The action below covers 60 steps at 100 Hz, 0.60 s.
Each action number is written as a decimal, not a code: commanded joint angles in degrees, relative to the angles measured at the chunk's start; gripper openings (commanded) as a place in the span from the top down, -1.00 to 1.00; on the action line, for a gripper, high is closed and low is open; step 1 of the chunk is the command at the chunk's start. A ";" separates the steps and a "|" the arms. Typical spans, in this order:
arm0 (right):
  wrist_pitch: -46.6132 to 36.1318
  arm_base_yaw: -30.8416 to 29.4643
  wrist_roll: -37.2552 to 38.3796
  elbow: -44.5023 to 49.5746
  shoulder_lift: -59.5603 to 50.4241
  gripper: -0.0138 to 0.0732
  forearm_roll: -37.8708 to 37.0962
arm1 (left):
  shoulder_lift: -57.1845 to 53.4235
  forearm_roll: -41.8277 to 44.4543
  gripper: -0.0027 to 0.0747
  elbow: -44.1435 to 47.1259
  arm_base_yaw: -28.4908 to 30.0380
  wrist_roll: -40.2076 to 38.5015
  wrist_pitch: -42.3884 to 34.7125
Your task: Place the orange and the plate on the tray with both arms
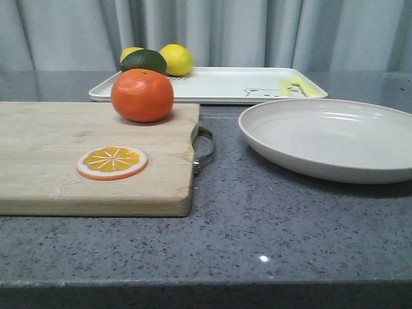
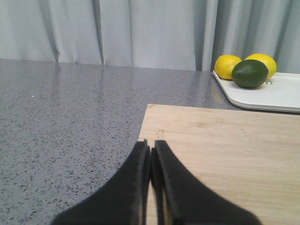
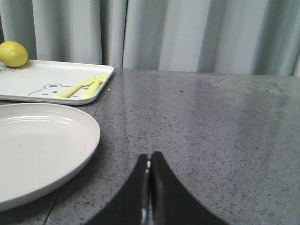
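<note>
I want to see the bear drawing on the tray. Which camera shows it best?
The right wrist view: the bear drawing shows clearly on the tray, beside yellow cutlery. The front view shows it smaller, and the left wrist view shows only a tray corner, no bear.

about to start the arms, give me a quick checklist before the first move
1. Orange free to grasp, on the cutting board: ok.
2. Plate empty, on the table beside the board: ok.
3. Tray has bare space: ok, though lemons, an avocado and a yellow fork sit on it.
4. Left gripper open for the orange: not ok, shut.
5. Right gripper open for the plate: not ok, shut.
</note>
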 commanded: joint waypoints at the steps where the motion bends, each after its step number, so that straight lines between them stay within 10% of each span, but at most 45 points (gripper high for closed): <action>1: -4.15 -0.40 0.04 -1.29 -0.87 0.84 -0.57 | -2.00 -0.58 0.98 0.48 0.10 -0.36 -3.85; 60: -4.15 -0.40 0.04 -1.29 -0.87 0.84 -0.57 | -2.00 -0.97 0.98 0.48 0.10 -0.36 -4.18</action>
